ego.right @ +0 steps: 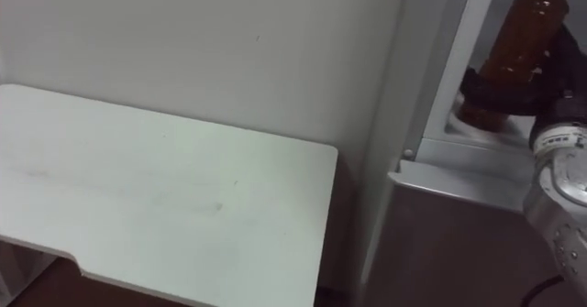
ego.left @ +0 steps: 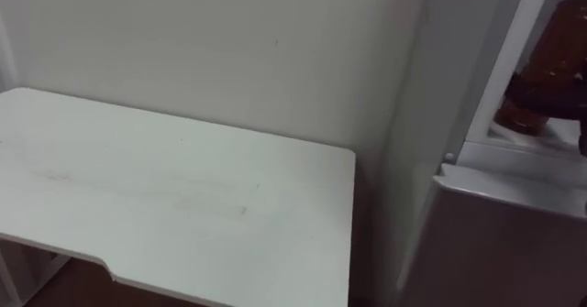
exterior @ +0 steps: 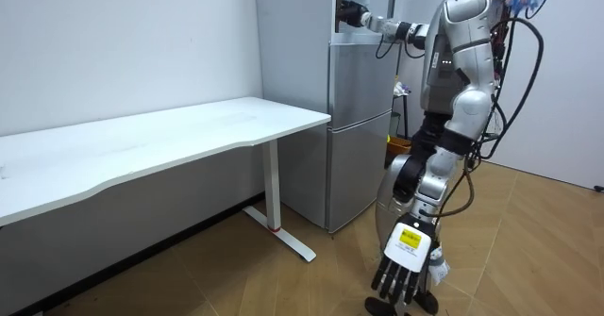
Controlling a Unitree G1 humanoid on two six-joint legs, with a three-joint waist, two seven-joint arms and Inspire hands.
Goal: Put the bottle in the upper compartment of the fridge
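A brown bottle [ego.right: 527,37] with a green cap stands upright inside the open upper fridge compartment [ego.right: 477,128], its base low over the white shelf. My right hand [ego.right: 509,92] is shut round its lower part, the arm reaching in from the right. In the room view I stand facing the grey fridge [exterior: 359,118], with the right hand [exterior: 354,16] stretched into the top section. My left hand [exterior: 401,278] hangs low beside my legs, fingers straight.
A white desk [ego.left: 165,197] stands against the wall just left of the fridge, with a narrow gap between them. The shut lower fridge door [ego.right: 459,243] is right below my arm. A yellow object [exterior: 401,144] sits on the wooden floor beyond the fridge.
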